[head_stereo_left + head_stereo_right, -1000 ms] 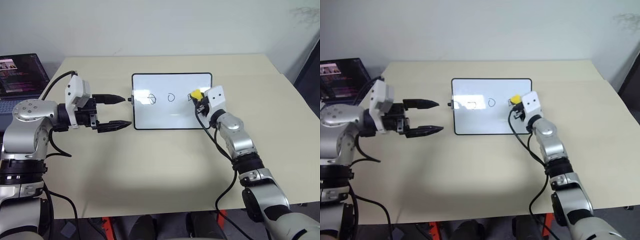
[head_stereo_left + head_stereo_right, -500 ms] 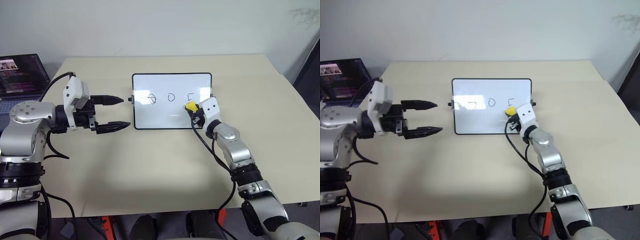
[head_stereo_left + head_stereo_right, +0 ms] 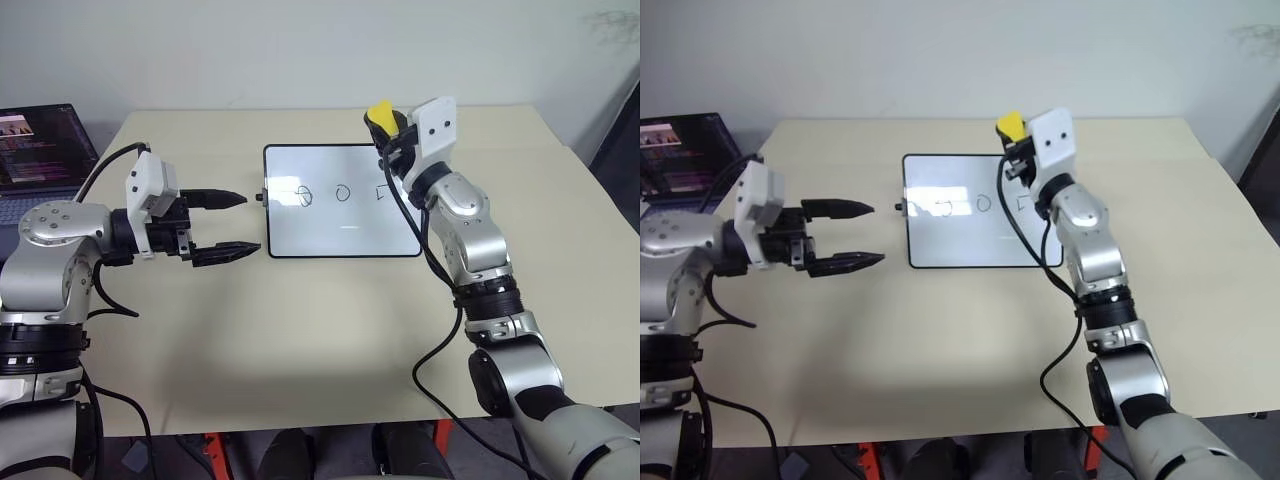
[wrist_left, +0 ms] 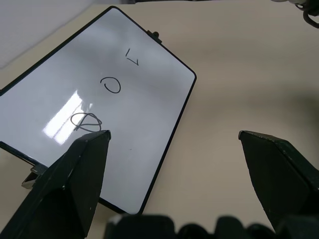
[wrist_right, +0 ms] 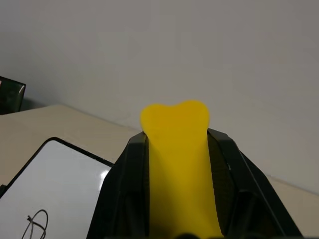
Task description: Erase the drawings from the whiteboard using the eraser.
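- I see the table [image 3: 300,330], a pale beige top, carrying the whiteboard [image 3: 340,235] flat near its middle; a laptop [image 3: 40,150] sits open off the table's left edge.
- The whiteboard lies between my two arms, its short side with a small black knob facing the left gripper.
- My right gripper [image 3: 385,125] hangs in the air above the board's far right corner, tilted upward, clear of the board surface.
- My left gripper [image 3: 228,222] hovers just beside the board's left edge with its two black fingers spread wide and nothing between them; in the left wrist view the board's corner lies in the gap ahead of those fingers, apart from both.
- The drawings [image 3: 342,193] sit in a row across the upper half of the board: a crossed oval, a circle and a few separate strokes.
- The eraser [image 5: 177,164] is clamped between the right gripper's fingers, its yellow end poking out past the tips, lifted off the board.
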Controlling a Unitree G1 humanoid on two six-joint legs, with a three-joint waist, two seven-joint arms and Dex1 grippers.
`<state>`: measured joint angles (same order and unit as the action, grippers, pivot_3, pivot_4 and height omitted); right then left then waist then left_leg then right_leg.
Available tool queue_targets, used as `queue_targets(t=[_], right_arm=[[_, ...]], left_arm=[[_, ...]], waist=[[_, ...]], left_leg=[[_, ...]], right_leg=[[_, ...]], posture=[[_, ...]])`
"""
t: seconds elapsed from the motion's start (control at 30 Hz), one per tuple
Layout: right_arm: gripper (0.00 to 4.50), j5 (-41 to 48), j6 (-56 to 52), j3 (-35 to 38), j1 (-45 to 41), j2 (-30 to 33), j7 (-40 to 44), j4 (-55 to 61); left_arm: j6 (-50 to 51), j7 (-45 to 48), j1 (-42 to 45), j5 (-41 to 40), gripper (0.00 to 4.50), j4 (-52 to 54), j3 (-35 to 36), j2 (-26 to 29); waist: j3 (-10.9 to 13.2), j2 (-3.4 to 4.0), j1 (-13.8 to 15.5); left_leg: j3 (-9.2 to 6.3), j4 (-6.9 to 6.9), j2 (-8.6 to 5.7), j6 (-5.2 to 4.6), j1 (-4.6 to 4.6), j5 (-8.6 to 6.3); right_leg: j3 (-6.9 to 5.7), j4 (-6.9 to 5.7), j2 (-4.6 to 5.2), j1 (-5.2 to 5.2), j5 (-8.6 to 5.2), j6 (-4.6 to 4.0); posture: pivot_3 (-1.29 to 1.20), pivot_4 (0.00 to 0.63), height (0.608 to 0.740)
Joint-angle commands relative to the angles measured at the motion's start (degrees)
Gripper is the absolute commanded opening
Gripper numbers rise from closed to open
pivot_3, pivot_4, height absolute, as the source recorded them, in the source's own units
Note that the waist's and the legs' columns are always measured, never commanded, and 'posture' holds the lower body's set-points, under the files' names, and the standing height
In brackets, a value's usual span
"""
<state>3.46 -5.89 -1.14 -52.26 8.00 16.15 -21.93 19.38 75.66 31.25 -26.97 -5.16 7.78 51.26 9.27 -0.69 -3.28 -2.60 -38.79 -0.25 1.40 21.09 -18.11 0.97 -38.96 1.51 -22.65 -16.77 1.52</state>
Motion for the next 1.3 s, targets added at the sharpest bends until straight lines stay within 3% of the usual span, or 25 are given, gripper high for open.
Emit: queue_targets(t=[0.03,0.2,0.4,0.93,1.3], right_arm=[[1.24,-1.3,4.6,0.1,-1.8,0.1,-0.3,-6.4],[1.24,-3.9,6.8,-1.3,-2.4,0.3,-0.9,-14.1],[1.24,-7.1,3.8,-3.7,-0.2,1.1,-0.5,-15.0],[1.24,-7.2,-9.4,-8.2,19.5,1.5,3.7,11.2],[1.24,-3.7,-13.4,-3.8,18.7,1.9,2.8,20.5]], left_arm=[[-1.0,0.0,1.0,-0.5,4.5,0.6,1.3,0.6],[-0.8,-0.2,-0.3,-0.7,4.5,1.7,2.0,1.1],[-0.4,-0.6,-1.1,-1.0,4.5,2.7,2.9,1.7],[-0.4,-1.0,-1.4,-1.0,4.5,2.9,3.1,1.6],[-0.9,-0.8,-0.6,-0.8,4.5,2.3,2.4,0.9]], waist=[[0.0,0.0,0.1],[0.0,0.01,-0.1],[0.0,-0.02,-0.2],[-0.1,-0.07,0.0],[0.0,-0.06,0.0]], left_leg=[[0.0,0.0,0.0,0.0,0.0,0.0],[0.04,0.0,0.0,0.0,0.09,0.0],[0.05,-0.08,0.02,0.3,0.71,0.18],[0.0,-0.11,0.02,0.16,0.69,0.1],[-0.02,-0.11,0.01,0.17,0.71,0.1]], right_leg=[[-0.01,0.0,0.0,0.0,0.0,0.0],[0.02,0.0,0.01,-0.1,0.0,0.0],[0.01,-0.11,0.0,-0.75,0.01,-0.01],[-0.01,-0.12,0.0,-0.68,0.01,-0.01],[-0.03,-0.09,0.0,-0.68,0.01,-0.01]], posture=[[0.0,0.15,0.74],[0.0,0.15,0.74],[0.0,0.15,0.74],[0.0,0.15,0.74],[0.0,0.15,0.74]])
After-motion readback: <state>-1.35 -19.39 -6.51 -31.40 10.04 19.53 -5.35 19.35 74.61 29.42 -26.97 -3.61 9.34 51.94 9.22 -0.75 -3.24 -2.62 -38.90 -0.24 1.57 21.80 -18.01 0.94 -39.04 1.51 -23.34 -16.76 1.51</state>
